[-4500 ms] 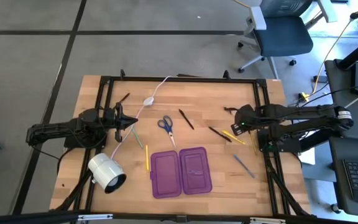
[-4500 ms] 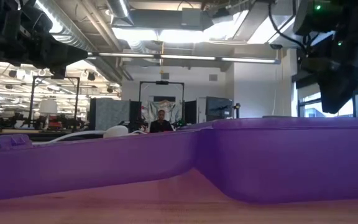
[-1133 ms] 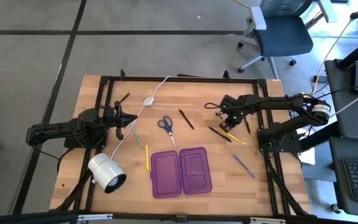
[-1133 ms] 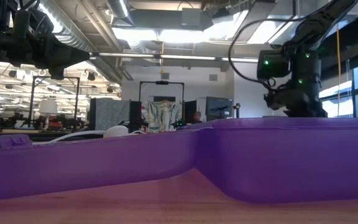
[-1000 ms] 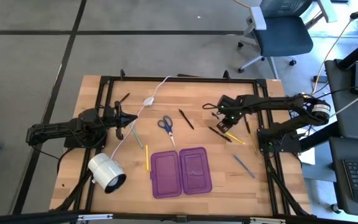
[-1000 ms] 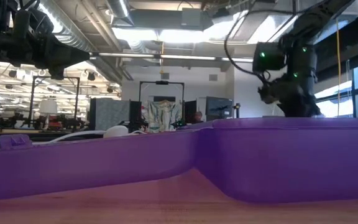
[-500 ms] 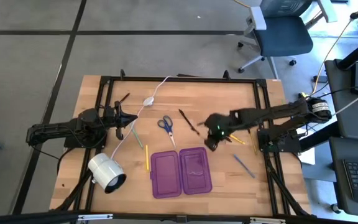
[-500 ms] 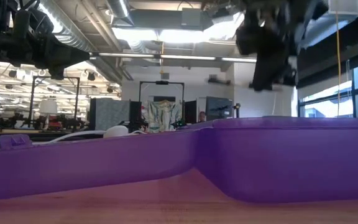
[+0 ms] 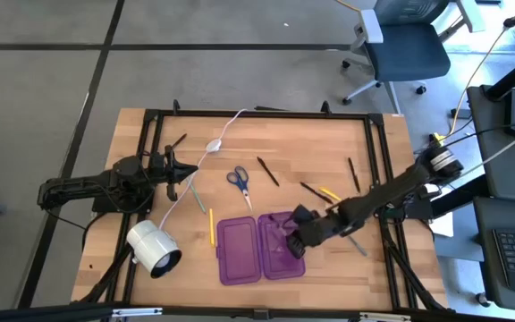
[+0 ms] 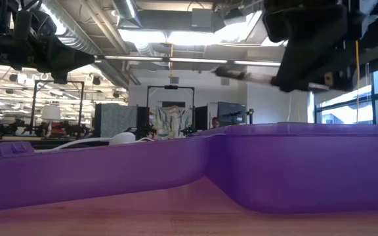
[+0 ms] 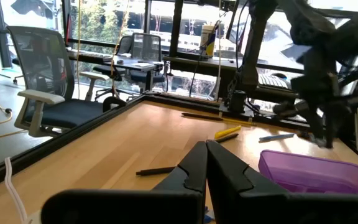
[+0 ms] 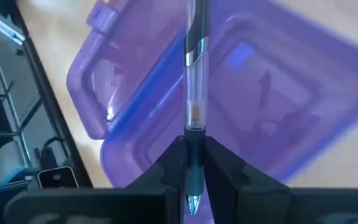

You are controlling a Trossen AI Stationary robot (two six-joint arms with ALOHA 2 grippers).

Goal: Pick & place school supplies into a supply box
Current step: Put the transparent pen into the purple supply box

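The right gripper (image 12: 194, 163) is pinching a clear pen (image 12: 195, 74) tight, just above the open purple supply box (image 9: 260, 248), so next it should lower and let go.

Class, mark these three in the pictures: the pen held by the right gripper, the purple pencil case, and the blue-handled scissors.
pen (image 12: 194, 93): right wrist view, clear barrel.
purple pencil case (image 9: 237, 250): high view, left half's floor.
blue-handled scissors (image 9: 239, 182): high view, near the pivot.
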